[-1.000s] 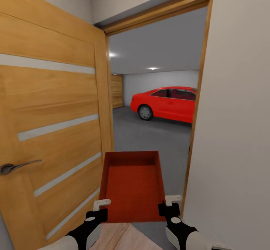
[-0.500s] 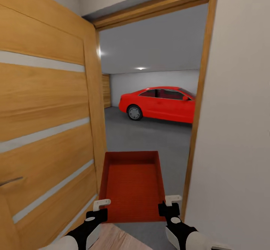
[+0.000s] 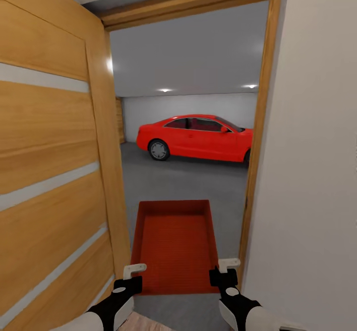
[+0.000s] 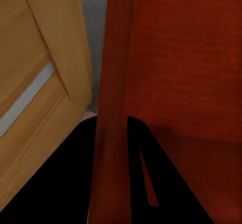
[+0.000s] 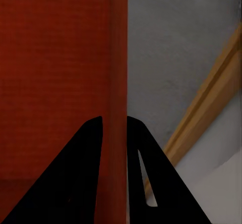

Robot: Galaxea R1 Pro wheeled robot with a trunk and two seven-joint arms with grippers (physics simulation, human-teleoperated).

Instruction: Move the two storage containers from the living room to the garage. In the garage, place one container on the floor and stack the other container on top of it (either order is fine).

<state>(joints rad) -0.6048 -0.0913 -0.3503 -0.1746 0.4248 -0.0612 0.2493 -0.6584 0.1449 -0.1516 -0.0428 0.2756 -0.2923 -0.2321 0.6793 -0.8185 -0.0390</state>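
- Held level out front, in the doorway between open wood-panelled door [image 3: 54, 172] and door frame [image 3: 255, 147]: one red-orange storage container [image 3: 173, 244], open top up, long axis pointing into the garage.
- Left gripper [image 3: 133, 273] clamped on the near end of the left wall; in the left wrist view, dark fingers [image 4: 70, 183] straddling that wall, one each side.
- Right gripper [image 3: 224, 267] pinched likewise on the right wall; fingers [image 5: 80, 173] closed over the rim in the right wrist view.
- Probably light and stiff: thin low walls, flat ribbed bottom, no sag despite being gripped at the near end only.
- Smooth walls likely slippery; best taken as now, on opposite side walls, kept level.
- Ahead: grey concrete floor [image 3: 183, 182], red car [image 3: 196, 137] well beyond.
- Tight clearance on both sides; risk of clipping door or frame.
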